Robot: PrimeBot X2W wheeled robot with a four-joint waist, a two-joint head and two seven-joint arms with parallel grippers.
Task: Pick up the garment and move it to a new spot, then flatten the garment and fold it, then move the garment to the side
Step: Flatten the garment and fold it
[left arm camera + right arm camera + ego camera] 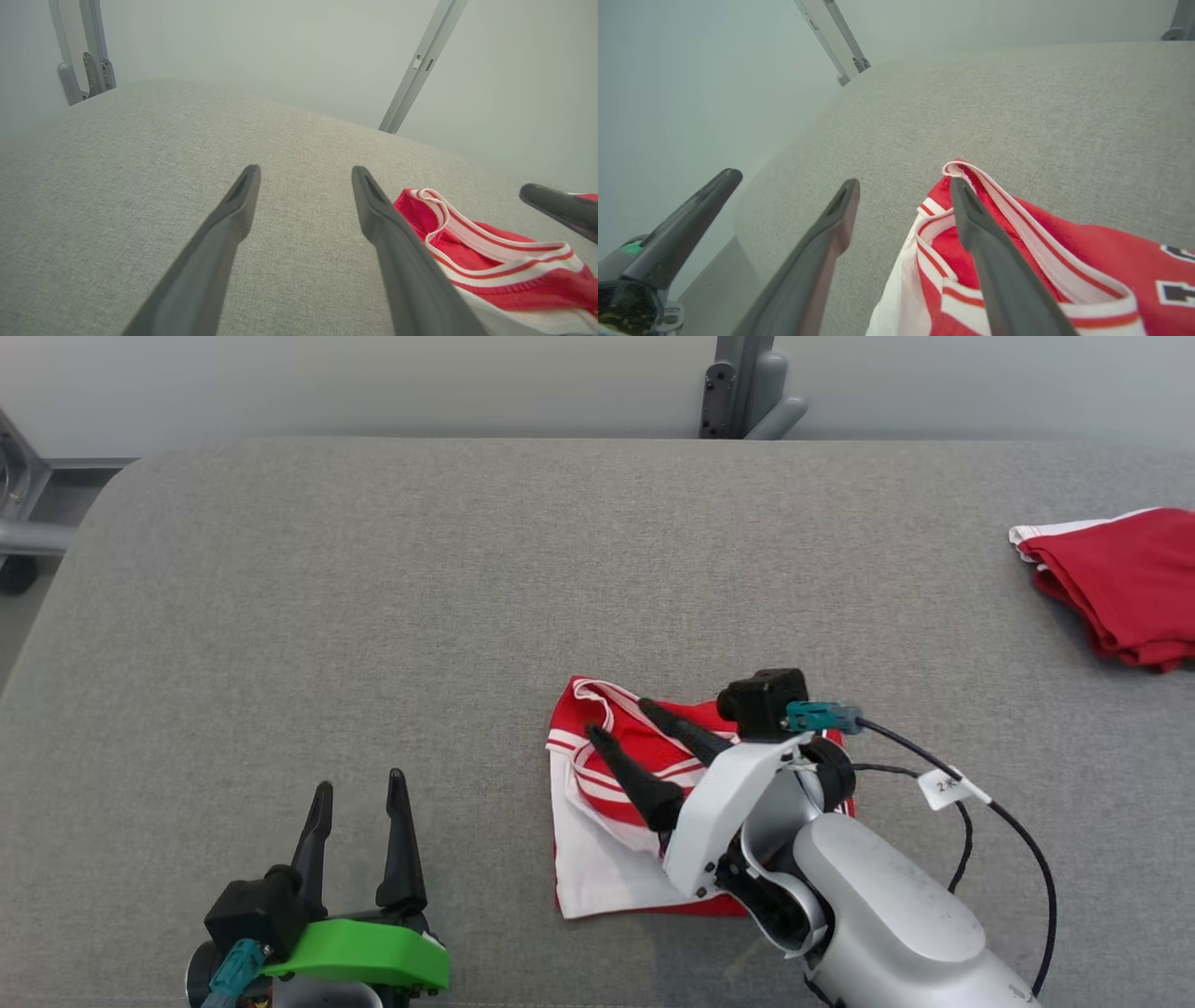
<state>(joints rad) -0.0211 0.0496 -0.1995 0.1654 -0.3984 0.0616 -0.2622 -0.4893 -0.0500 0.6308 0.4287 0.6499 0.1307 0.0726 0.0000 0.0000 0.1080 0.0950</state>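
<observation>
Left gripper low over the grey padded table, 2 fingers spread wide, nothing between them; the left wrist view shows bare table fabric in the gap. The garment, a red jersey with white striped trim and a white underside, lies roughly folded on the table to the right of the left gripper and apart from it; its striped edge shows just beyond that gripper's right finger. Right gripper reaches in from the right over the garment's upper-left corner, fingers parted, gripping nothing. In the right wrist view, 1 finger crosses the striped trim and the other sits over bare table; contact with cloth: cannot tell. Far right of the right gripper, well apart: a second red folded garment at the table's edge.
</observation>
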